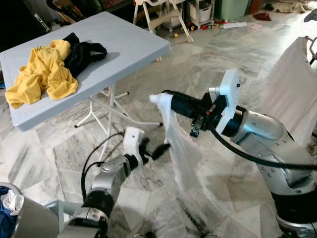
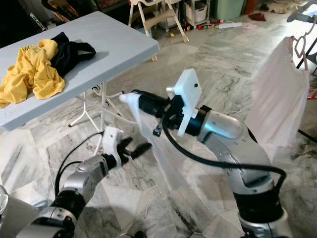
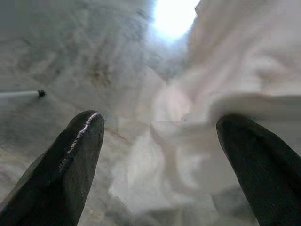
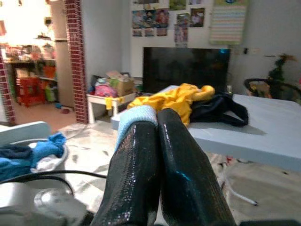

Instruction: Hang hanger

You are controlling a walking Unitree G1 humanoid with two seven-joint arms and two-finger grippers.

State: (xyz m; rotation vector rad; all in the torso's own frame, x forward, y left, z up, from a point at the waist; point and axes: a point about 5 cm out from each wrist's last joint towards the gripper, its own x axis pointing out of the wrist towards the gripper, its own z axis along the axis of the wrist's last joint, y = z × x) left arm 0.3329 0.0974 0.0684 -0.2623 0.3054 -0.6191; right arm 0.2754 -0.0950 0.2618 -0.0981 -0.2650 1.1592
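Left gripper (image 1: 157, 149), fingers apart, sits low just beside the hanging white cloth (image 1: 182, 148); right gripper (image 1: 161, 100) is clamped on the cloth's top edge (hanger itself cannot be made out), table (image 1: 133, 47) behind.

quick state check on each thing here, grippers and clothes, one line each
right gripper: shut on white garment, held out level
white garment: hanging limp toward floor
left gripper: open, beside the garment
yellow shirt: crumpled on table
black garment: crumpled beside it
pale garment: hanging on rack
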